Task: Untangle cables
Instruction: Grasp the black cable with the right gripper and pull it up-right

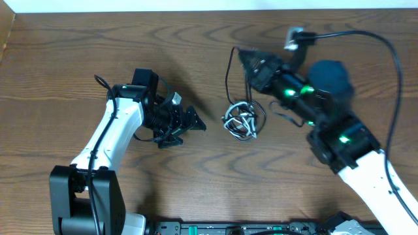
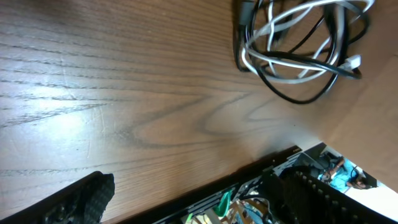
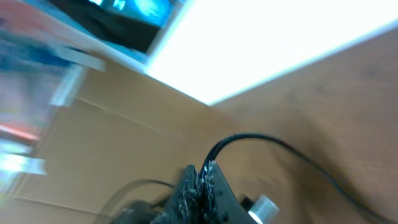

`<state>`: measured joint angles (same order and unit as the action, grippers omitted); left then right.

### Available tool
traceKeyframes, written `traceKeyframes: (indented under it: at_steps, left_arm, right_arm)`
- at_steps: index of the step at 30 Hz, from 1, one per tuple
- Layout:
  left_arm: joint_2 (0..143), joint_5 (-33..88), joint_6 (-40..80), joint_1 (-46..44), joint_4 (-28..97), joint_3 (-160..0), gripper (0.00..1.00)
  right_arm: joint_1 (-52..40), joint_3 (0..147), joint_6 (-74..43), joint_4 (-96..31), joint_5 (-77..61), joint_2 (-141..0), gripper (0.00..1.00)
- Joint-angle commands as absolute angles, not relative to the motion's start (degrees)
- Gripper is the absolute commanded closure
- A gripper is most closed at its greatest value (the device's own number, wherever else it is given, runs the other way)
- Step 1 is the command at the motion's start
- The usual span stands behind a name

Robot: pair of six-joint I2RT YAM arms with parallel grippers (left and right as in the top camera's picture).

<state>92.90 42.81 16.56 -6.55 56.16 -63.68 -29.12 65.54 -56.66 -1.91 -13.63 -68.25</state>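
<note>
Dark wood-grain tabletop (image 1: 78, 52) is seen in every view, with a pale strip along the top edge of the overhead frame. Just right of centre in that frame, the cables (image 1: 243, 119) are bunched into one small loose knot of mixed-up black and white loops, laid flat on the wood. In the left wrist view the same knot is found at the upper right, with a white plug end (image 2: 353, 62) poking out on its right side.

The left gripper (image 1: 188, 130) is parked just left of the knot, near it but not touching. Its jaws are spread wide with nothing between them, and one of its fingers (image 2: 74, 202) is caught at the lower left of its own wrist view.

The right gripper (image 1: 240, 55) is placed above the knot, in the upper middle of the overhead frame. Its jaws are pressed together on a black cord (image 1: 228, 75) — that cord can be followed from the tips down the left side to the knot. The right wrist view is badly blurred, but the closed tips can be made out at bottom centre, with the cord arcing out to the right. A small pale bit is seen just beside the fingers — too smeared to be identified.
</note>
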Motion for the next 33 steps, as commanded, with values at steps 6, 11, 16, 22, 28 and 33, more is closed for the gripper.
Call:
traceKeyframes:
  at_steps: [6,11,16,22,28,33]
  left_arm:
    - [93.3,40.7,16.6,-6.6,56.2,-64.0,0.07]
    - [93.3,39.8,16.6,-6.6,56.0,-64.0,0.07]
    - [93.3,39.8,16.6,-6.6,56.1,-64.0,0.07]
    - [93.3,39.8,16.6,-6.6,56.1,-64.0,0.07]
    - [93.3,39.8,16.6,-6.6,56.1,-64.0,0.07]
    - [93.3,39.8,16.6,-6.6,56.1,-64.0,0.07]
  right_arm:
    - [-22.9,66.4,-58.7,2.4,-15.8,-58.7,0.99]
    - [-22.0,67.1,-61.9,11.0,-15.8,-57.9,0.99]
    - [-22.0,69.7,-64.7,11.6,-15.9,-58.1,0.99]
    - [-21.9,69.8,-56.7,-3.5,-12.4,-58.4,0.8]
    - [-21.9,69.7,-53.1,-34.1,9.6,-62.2,0.33]
    - [-19.2,69.7,-39.5,-45.8,17.5,-72.2,0.03]
